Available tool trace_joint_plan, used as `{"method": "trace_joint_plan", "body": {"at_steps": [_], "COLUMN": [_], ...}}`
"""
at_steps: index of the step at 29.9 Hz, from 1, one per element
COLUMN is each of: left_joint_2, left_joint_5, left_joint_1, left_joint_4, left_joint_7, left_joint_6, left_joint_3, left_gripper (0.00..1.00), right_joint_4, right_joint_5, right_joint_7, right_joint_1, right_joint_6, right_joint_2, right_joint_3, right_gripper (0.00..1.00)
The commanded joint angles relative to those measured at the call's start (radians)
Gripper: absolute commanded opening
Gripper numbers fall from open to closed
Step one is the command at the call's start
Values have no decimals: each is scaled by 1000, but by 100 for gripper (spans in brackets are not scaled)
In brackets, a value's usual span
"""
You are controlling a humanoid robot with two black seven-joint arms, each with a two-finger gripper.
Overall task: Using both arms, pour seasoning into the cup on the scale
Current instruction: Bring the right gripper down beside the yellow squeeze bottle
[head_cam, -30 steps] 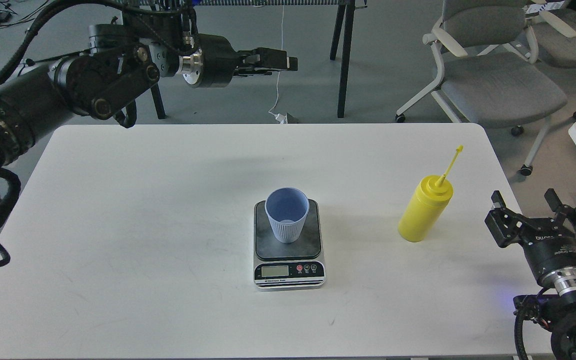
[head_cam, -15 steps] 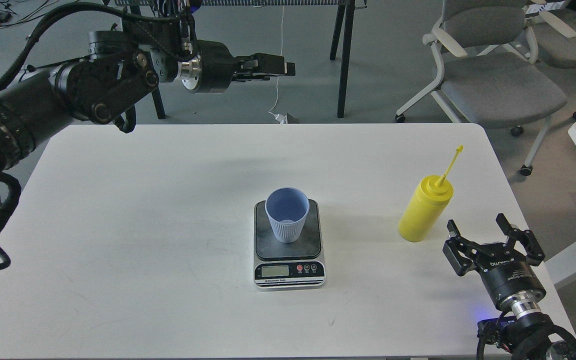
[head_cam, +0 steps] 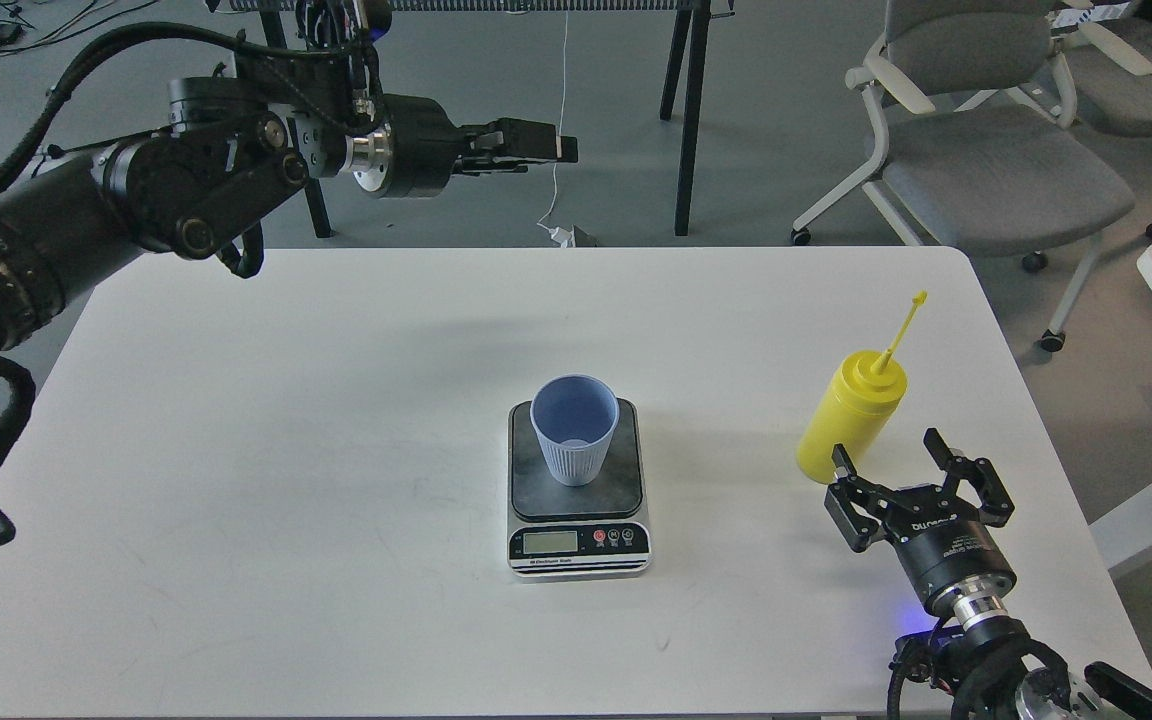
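A ribbed light-blue cup is seen upright on the grey-topped scale; the yellow squeeze bottle stands upright well to its right.

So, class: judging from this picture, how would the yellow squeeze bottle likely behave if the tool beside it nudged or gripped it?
The yellow squeeze bottle stands tall on a narrow base, so a sideways nudge would probably tip it. Its round body would likely roll once down. It looks like soft plastic, so the open right tool may dent it.

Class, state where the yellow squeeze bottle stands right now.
In the head view, the yellow squeeze bottle stands upright on the white table's right side, right of the scale, just beyond the open right gripper.
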Motion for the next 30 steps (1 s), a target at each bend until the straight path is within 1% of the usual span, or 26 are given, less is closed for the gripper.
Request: {"method": "trace_joint_plan", "body": {"at_steps": [1,21,30], "left_joint_2": [0,5,14], "left_joint_5": [0,-2,-2], "left_joint_1": [0,11,32], "left_joint_4": [-1,-7,-9], "left_joint_7": [0,0,0], "left_joint_6": [0,0,0], "left_joint_3": [1,0,-2], "left_gripper": [72,72,72], "right_joint_4": [-22,-128,-142], "right_joint_5": [-16,-21,-23], "right_joint_7": [-1,-1,-1], "right_joint_1": [7,95,108], "right_joint_6": [0,0,0], "right_joint_2": [10,60,65], "right_joint_3": [0,-29,-29], "right_gripper": [99,99,99]}}
